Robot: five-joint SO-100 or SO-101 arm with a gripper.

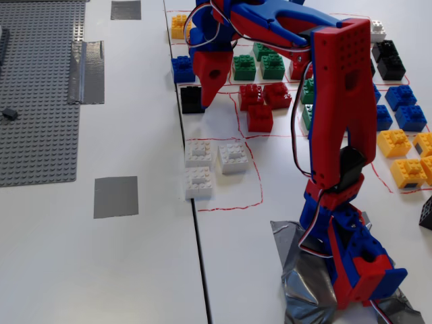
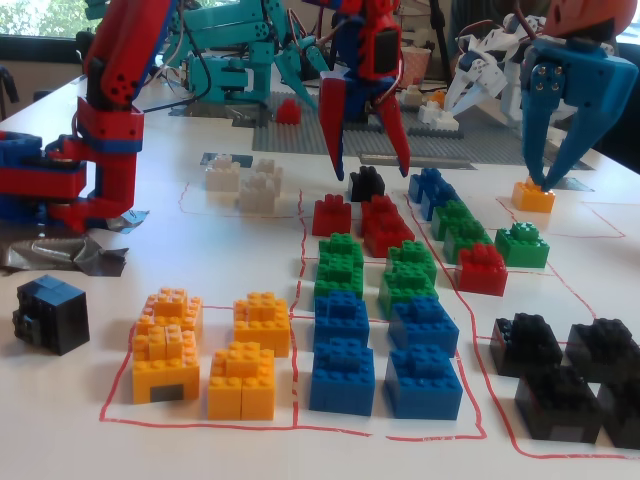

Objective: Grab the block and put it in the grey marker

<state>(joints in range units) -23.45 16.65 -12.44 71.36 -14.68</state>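
Observation:
The block (image 1: 191, 99) is a small black studded brick next to the red bricks, left of the red-lined squares; it also shows at the back of the brick rows (image 2: 367, 184). My red and blue gripper (image 1: 200, 101) hangs just over it, open. In the low fixed view its two red fingers (image 2: 333, 135) come down on either side of the block, the gripper (image 2: 369, 175) tips about level with its top. The grey marker (image 1: 115, 196) is a flat grey square, well apart from the block. It shows partly behind the white bricks (image 2: 213, 159).
White bricks (image 1: 212, 164) lie between block and marker. Red (image 1: 260, 101), green (image 1: 259, 62), blue and yellow bricks fill the red-lined squares. A studded grey baseplate (image 1: 37, 94) and a creased tape strip (image 1: 86, 62) lie left. A teal gripper (image 2: 555, 110) hangs over an orange brick.

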